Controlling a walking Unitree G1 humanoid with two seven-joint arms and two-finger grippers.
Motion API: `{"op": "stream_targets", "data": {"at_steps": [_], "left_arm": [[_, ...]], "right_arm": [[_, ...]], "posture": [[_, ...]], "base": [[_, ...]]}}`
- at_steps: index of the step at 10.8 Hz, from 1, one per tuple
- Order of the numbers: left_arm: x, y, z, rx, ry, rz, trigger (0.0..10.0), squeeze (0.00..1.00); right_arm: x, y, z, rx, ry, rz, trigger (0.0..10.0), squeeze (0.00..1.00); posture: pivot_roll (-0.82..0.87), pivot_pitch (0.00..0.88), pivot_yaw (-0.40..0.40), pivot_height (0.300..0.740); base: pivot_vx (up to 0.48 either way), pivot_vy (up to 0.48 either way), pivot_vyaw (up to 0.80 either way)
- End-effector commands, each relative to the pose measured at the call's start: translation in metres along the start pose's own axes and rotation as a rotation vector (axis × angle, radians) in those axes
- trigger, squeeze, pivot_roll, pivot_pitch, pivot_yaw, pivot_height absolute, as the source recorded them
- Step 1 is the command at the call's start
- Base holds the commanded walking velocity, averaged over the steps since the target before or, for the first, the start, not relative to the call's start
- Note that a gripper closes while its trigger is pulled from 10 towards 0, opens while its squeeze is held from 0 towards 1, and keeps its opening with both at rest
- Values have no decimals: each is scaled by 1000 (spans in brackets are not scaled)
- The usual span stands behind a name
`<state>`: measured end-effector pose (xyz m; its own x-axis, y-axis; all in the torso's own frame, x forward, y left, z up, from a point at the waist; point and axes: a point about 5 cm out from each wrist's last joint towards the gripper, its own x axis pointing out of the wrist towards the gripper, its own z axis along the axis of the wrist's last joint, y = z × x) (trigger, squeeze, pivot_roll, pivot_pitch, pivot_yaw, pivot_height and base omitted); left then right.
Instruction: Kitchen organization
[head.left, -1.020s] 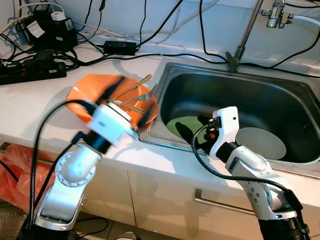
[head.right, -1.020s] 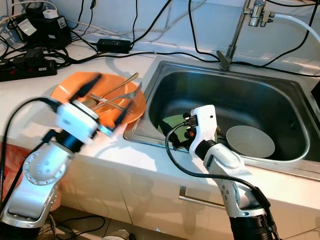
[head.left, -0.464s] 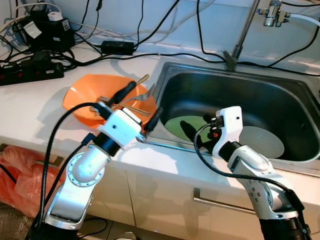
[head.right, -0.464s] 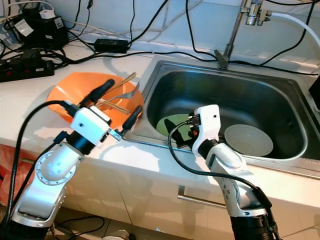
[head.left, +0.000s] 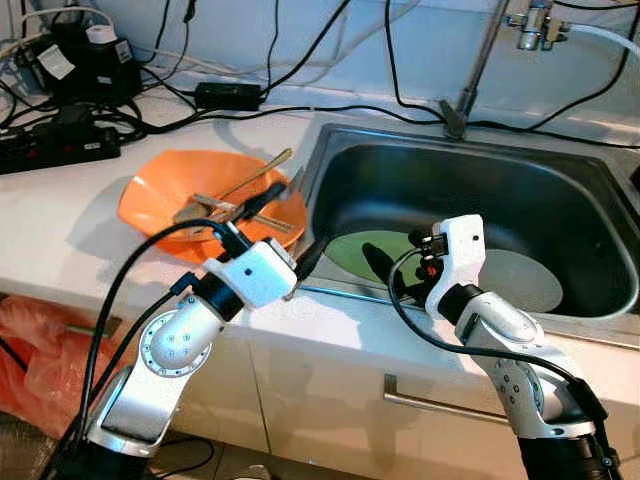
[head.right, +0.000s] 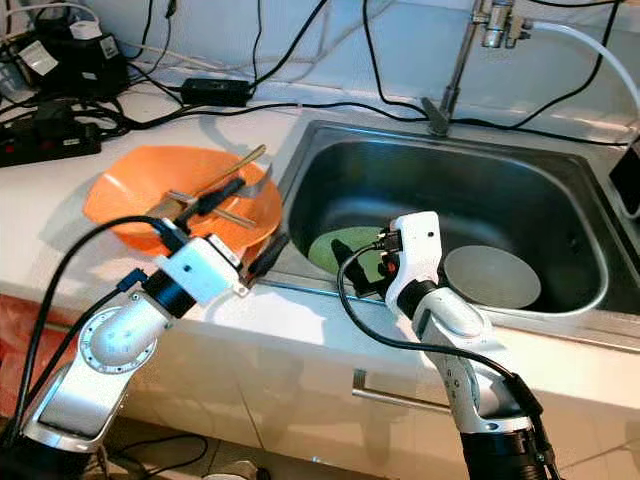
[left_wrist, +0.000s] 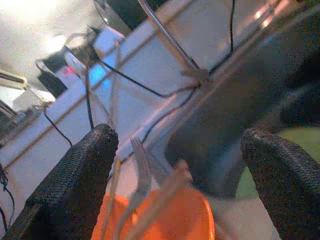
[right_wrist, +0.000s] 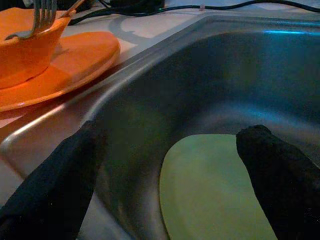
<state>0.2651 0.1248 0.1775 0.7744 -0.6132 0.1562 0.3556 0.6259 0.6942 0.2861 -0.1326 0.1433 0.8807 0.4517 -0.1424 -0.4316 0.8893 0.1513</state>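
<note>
Hovering at sink (head.left: 560, 200) rim, right gripper (head.left: 392, 262) spread wide, green plate (head.left: 385, 250) just ahead below; left gripper (head.left: 285, 228) wide, empty, near orange bowl (head.left: 170, 195) on bench (head.left: 60, 215).

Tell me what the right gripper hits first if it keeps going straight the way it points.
Most likely the sink wall beyond the green plate: the open right gripper points nearly level, over the plate, though depth is hard to judge.
</note>
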Motion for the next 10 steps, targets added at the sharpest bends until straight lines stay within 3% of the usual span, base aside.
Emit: {"op": "stream_targets", "data": {"at_steps": [1, 2, 3, 4, 5, 10], "left_arm": [[1, 0, -3, 25, 13, -13, 10000, 0], [1, 0, -8, 34, 33, -12, 10000, 0], [0, 4, -14, 42, 58, 8, 5255, 0], [0, 7, -15, 49, 61, 21, 3255, 0], [1, 10, -16, 53, 60, 30, 0, 0], [2, 12, -18, 64, 53, 36, 0, 0]], "right_arm": [[-2, -4, 0, 5, 2, -20, 10000, 0], [-2, -4, 0, 2, 3, -20, 10000, 0], [-2, -5, 2, 0, 0, -20, 10000, 0], [-2, -5, 2, 0, -1, -20, 10000, 0], [-1, -5, 2, 0, -2, -20, 10000, 0], [-2, -5, 1, 3, -2, -25, 10000, 0]], "posture": [[163, 16, 3, 740], [163, 15, 0, 740], [164, 15, 0, 740], [165, 14, -1, 740], [167, 11, 0, 740], [162, 11, 4, 740]], "base": [[0, 0, 0], [0, 0, 0], [0, 0, 0], [0, 0, 0], [0, 0, 0], [0, 0, 0]]}}
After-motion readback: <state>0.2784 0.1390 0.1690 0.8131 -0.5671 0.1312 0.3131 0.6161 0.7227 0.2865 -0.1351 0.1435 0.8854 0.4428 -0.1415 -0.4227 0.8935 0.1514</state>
